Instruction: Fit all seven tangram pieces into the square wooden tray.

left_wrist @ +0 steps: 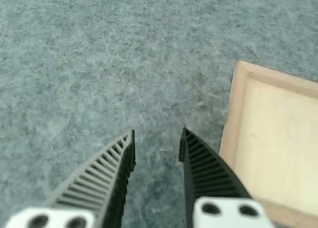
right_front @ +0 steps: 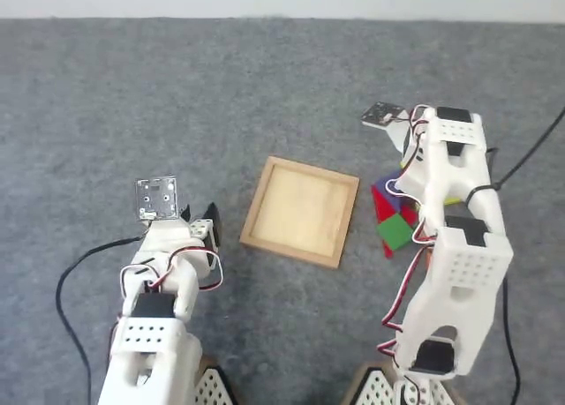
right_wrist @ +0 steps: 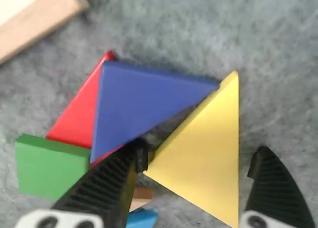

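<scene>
The square wooden tray [right_front: 302, 211] lies in the middle of the grey carpet, with nothing in it; its corner [right_wrist: 35, 14] and its edge [left_wrist: 238, 104] also show in the wrist views. The tangram pieces are heaped just right of it: a blue triangle [right_wrist: 144, 101] over a red piece [right_wrist: 77, 118], a yellow triangle [right_wrist: 203, 158], a green square [right_wrist: 47, 163]. My right gripper [right_wrist: 196, 158] is open, its jaws on either side of the yellow triangle. My left gripper [left_wrist: 156, 143] is open over bare carpet beside the tray's left edge.
A light blue piece [right_wrist: 141, 219] and a brown piece [right_wrist: 141, 194] peek out under the heap. The right arm [right_front: 455, 237] covers much of the heap from above. Carpet stretches bare on the far side and left of the tray.
</scene>
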Motion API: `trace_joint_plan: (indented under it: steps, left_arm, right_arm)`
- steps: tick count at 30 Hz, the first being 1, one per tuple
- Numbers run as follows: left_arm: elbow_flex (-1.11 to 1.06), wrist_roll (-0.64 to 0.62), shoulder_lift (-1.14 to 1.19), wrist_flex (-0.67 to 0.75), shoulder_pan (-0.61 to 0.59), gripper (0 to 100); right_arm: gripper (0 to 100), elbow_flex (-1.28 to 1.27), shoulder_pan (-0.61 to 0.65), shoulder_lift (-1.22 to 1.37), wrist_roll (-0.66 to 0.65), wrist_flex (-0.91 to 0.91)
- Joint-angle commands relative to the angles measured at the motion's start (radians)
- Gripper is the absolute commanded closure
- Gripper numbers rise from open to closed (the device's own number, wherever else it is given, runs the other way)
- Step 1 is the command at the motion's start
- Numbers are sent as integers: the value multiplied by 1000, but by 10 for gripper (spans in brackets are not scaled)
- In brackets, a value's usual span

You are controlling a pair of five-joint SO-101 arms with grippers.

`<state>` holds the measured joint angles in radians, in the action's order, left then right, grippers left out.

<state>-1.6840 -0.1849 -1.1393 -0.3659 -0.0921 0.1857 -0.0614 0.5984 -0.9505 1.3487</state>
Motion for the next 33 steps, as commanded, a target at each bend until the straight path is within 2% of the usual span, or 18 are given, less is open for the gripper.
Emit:
trace_joint_plan:
  steps: [1, 10, 15, 33]
  left_arm:
    - [12, -11, -14, -3, -6, 855]
    - [12, -11, -14, -3, -6, 855]
    - [12, -11, -14, -3, -6, 855]
    - [12, -11, -14, -3, -6, 855]
  right_arm:
    - [665, 8, -31, -10, -83, 12]
    - [665, 9, -35, -12, -137, 64]
    - [665, 18, -33, -18, -209, 134]
    - [667, 20, -67, 27, -209, 90]
